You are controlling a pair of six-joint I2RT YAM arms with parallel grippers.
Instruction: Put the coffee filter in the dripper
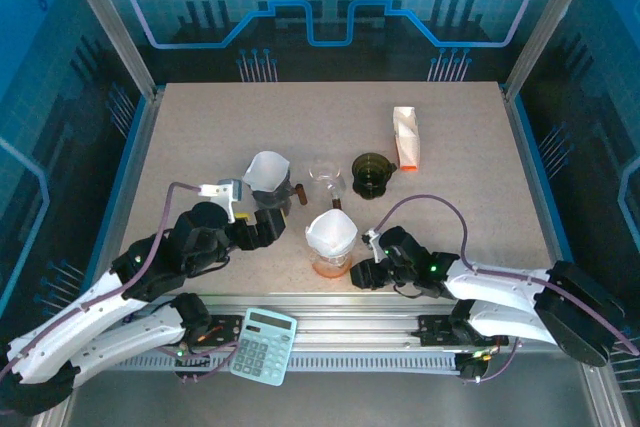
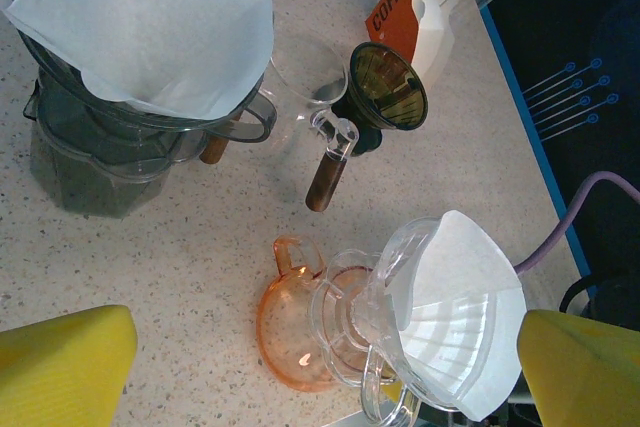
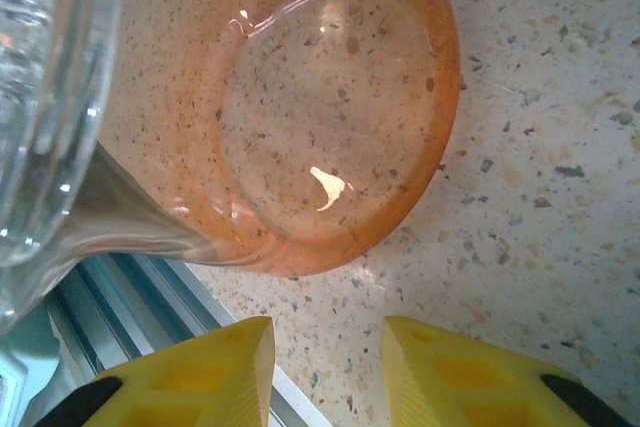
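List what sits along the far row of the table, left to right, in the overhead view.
grey dripper with a paper filter → clear glass dripper → dark green dripper → orange-and-white coffee box

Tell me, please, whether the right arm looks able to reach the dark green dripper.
Probably yes: bare table lies between its fingers and the green dripper, and the orange server stands off to the left.
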